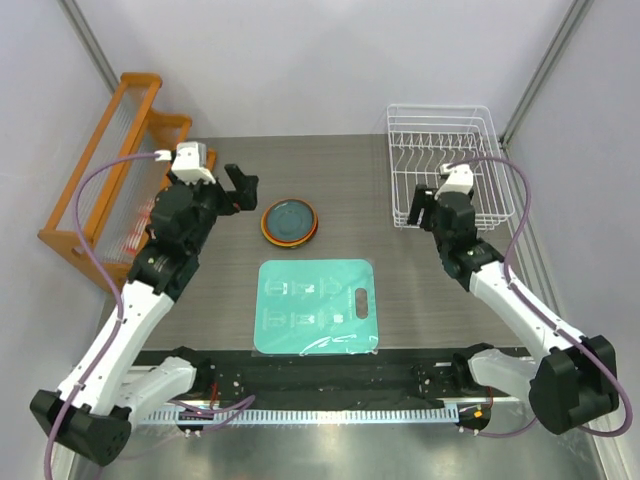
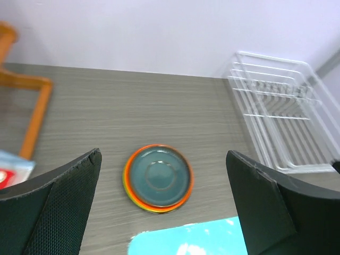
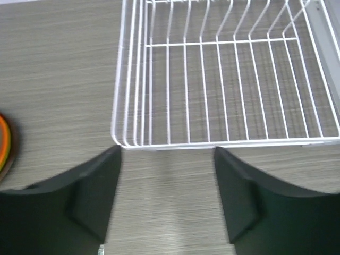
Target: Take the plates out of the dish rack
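Note:
The plates [image 1: 290, 222] lie in one stack on the table, left of centre. The blue-teal one is on top, with orange and lime green rims showing under it in the left wrist view [image 2: 158, 178]. The stack's orange edge also shows at the left border of the right wrist view [image 3: 3, 142]. The white wire dish rack [image 1: 445, 165] stands at the back right and holds nothing; it also shows in the wrist views [image 2: 276, 119] [image 3: 223, 79]. My left gripper [image 1: 240, 188] [image 2: 163, 156] is open and empty, above and left of the stack. My right gripper [image 1: 420, 208] [image 3: 166, 154] is open and empty, just in front of the rack's near left corner.
A teal rectangular mat [image 1: 315, 305] lies in front of the stack and shows in the left wrist view [image 2: 186, 239]. An orange wooden slanted rack [image 1: 110, 180] stands at the far left. Walls close the back and both sides.

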`<action>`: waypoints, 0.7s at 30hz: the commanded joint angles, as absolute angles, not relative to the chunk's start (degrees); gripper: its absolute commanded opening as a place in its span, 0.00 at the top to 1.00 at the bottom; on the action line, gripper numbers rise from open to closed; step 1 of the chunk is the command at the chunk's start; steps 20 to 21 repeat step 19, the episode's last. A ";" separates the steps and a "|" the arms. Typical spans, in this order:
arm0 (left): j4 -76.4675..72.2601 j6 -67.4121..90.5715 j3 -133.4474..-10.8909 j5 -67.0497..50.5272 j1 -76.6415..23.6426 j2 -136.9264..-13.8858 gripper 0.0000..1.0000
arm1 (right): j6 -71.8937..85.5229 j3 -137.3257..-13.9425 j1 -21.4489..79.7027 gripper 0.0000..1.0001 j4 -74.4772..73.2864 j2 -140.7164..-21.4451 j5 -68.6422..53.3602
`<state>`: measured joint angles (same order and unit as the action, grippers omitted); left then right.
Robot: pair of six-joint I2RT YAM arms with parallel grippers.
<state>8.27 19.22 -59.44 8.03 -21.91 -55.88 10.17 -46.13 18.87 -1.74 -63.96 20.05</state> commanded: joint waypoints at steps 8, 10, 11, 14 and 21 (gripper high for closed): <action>-3.25 11.78 -42.19 28.57 -26.10 -51.50 0.01 | 8.88 -30.77 21.35 0.01 12.48 -58.54 31.02; -3.43 10.90 -42.10 28.47 -26.10 -53.08 0.00 | 8.79 -30.59 21.80 0.00 13.09 -58.80 33.31; -3.34 11.07 -41.84 29.09 -26.10 -53.61 0.00 | 8.27 -30.50 21.97 0.00 13.44 -58.62 33.40; -4.39 12.13 -40.26 30.76 -26.10 -54.05 0.01 | 9.40 -29.98 22.67 0.00 12.48 -58.27 35.33; -3.70 12.04 -38.67 30.75 -26.10 -53.18 0.01 | 8.62 -27.86 23.38 0.00 15.03 -58.01 38.23</action>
